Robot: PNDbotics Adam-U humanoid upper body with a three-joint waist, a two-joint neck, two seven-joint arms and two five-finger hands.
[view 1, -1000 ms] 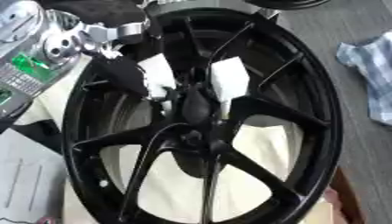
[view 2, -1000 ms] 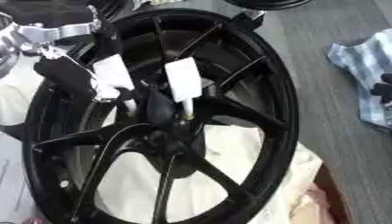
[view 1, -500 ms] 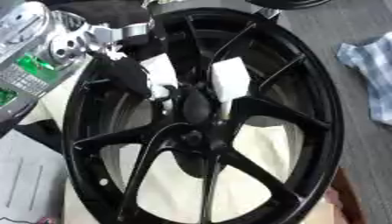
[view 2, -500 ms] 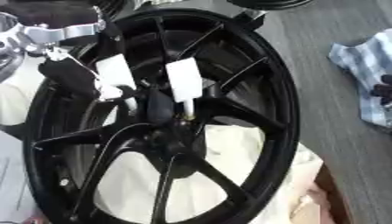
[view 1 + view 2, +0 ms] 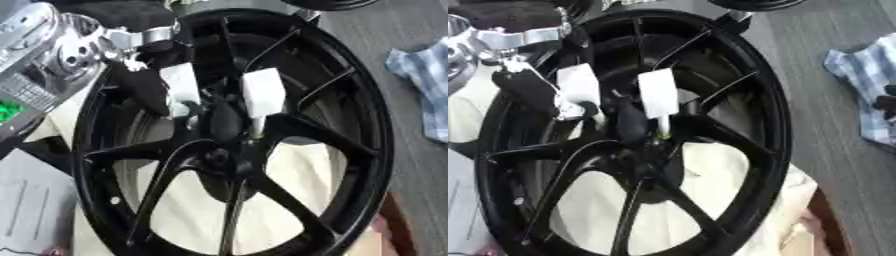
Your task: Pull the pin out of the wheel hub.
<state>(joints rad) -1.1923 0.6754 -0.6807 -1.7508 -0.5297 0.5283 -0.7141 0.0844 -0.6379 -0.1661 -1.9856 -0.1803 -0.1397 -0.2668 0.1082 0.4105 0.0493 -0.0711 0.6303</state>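
— Anything to read here?
— No. The sheet (image 5: 35,200) at lower left carries faint lines, too blurred to make out.
— And the white block by the hand (image 5: 188,87) at the wheel (image 5: 350,150)?
— Blank. The wheel shows no brand or number either.

The robot's left arm comes in from the top left, shiny silver at the wrist. Its left hand (image 5: 188,95) is black with a white block by the fingers (image 5: 262,92). The fingers point down and bend in toward each other, as if they pinch something small. The right hand does not show.
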